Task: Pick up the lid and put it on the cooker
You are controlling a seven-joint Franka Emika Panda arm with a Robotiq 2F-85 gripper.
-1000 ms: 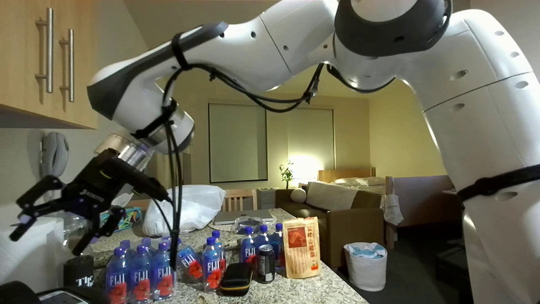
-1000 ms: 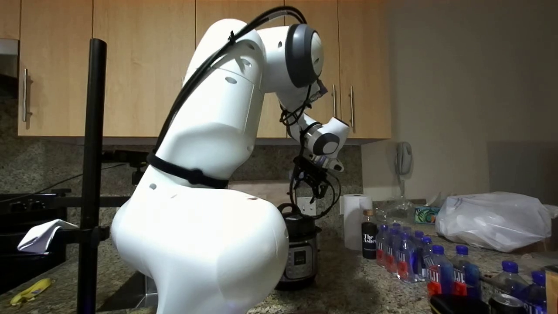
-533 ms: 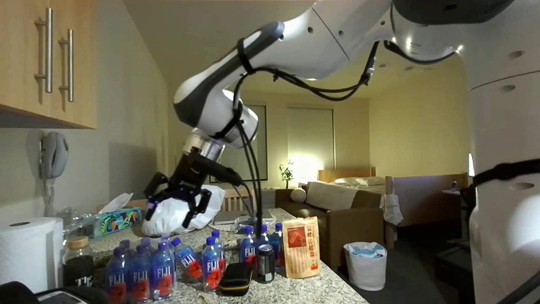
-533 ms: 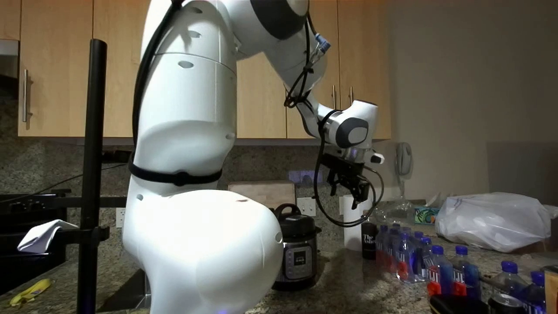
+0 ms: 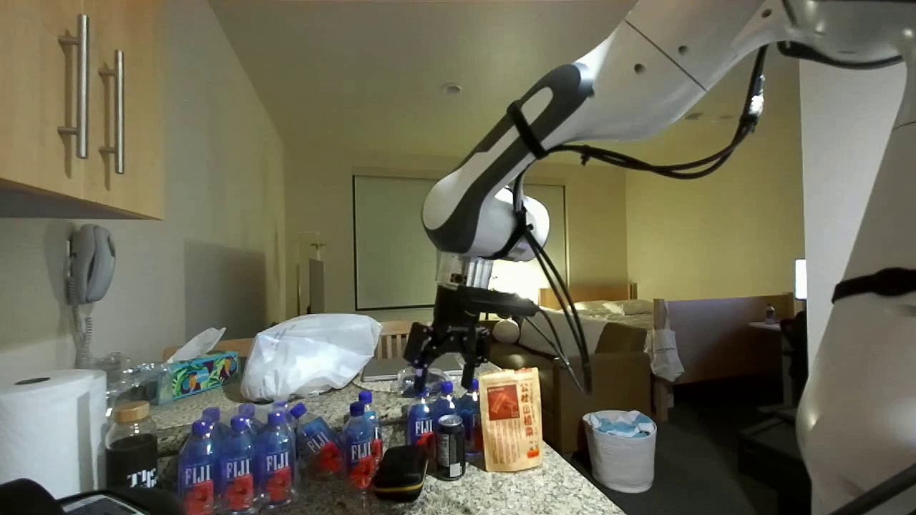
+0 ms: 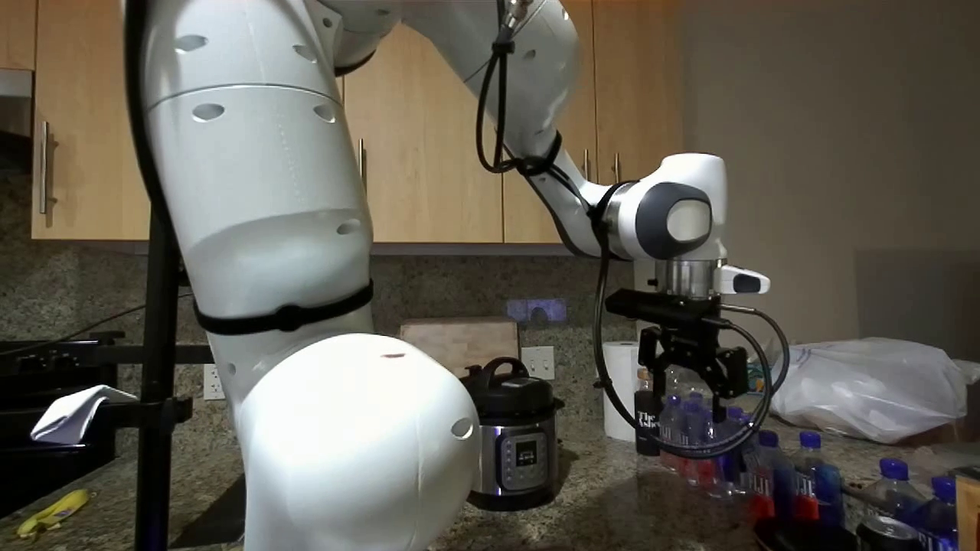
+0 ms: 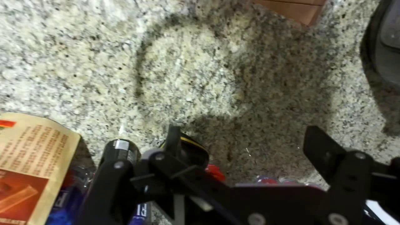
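Hanging spread and empty over the counter (image 7: 93, 78), the gripper (image 7: 242, 132) was well apart from the lid (image 6: 511, 395), which in an exterior view sat left of it, atop the cooker (image 6: 528, 463).

- Found the lid (image 6: 511, 396) on the cooker (image 6: 517, 463) in an exterior view, resting across the top.
- Was black and domed, with a soft sheen and an arched handle standing up from the crown.
- Lay dome side up and looked about level; could not be judged locked or merely set down.
- Saw the cooker upright on the granite counter (image 6: 601, 493), with a silvery body, a black band beneath the lid and a black base.
- Made out a front control panel with a dark display, pale marks too small to read.
- Lost part of both toward the left of that view.
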